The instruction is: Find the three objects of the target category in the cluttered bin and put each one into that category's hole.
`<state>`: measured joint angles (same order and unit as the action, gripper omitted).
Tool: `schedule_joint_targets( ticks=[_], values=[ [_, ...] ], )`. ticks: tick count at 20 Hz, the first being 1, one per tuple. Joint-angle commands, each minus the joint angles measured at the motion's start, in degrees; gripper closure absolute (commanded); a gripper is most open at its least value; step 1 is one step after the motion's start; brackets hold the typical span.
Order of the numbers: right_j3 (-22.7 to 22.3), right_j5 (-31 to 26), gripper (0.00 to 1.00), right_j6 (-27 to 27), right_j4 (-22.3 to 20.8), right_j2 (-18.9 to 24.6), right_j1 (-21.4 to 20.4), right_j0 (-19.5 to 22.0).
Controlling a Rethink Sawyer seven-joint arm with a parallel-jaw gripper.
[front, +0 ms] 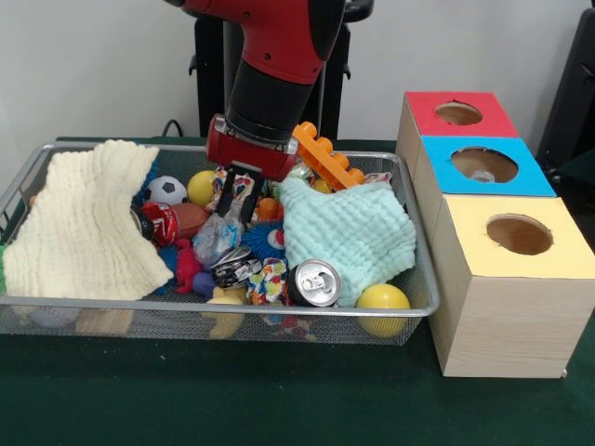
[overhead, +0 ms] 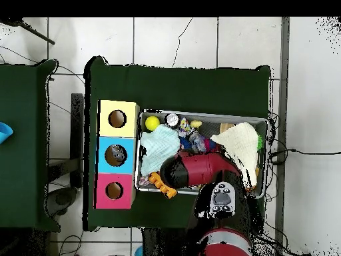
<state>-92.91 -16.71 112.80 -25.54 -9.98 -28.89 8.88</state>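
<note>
Our gripper (front: 237, 197) is closed on a crinkly clear bottle (front: 218, 237) in the wire bin (front: 214, 307). We think it's light and squishy, so squeeze its middle gently.

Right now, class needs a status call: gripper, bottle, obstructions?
Gripper closed, fingers down on a clear bottle in the wire bin. Blue box hole unblocked. Cloths, cans, toys crowd the bottle.

A lab — pedestal-mounted robot arm (front: 279, 65), green-covered table (front: 279, 400), tiled floor (overhead: 200, 40).
</note>
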Motion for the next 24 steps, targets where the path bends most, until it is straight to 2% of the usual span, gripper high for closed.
schedule_joint_targets(
  ticks=[1, 15, 24],
  values=[
    [-0.86, -6.52, 1.00, -3.72, -2.23, 4.91, -1.67, 0.81],
    [-0.98, -7.73, 1.00, -4.90, -2.88, 5.40, -2.66, 1.11],
    [-2.56, -11.55, 1.00, -7.55, -2.24, 6.66, -6.68, 2.05]
  ],
)
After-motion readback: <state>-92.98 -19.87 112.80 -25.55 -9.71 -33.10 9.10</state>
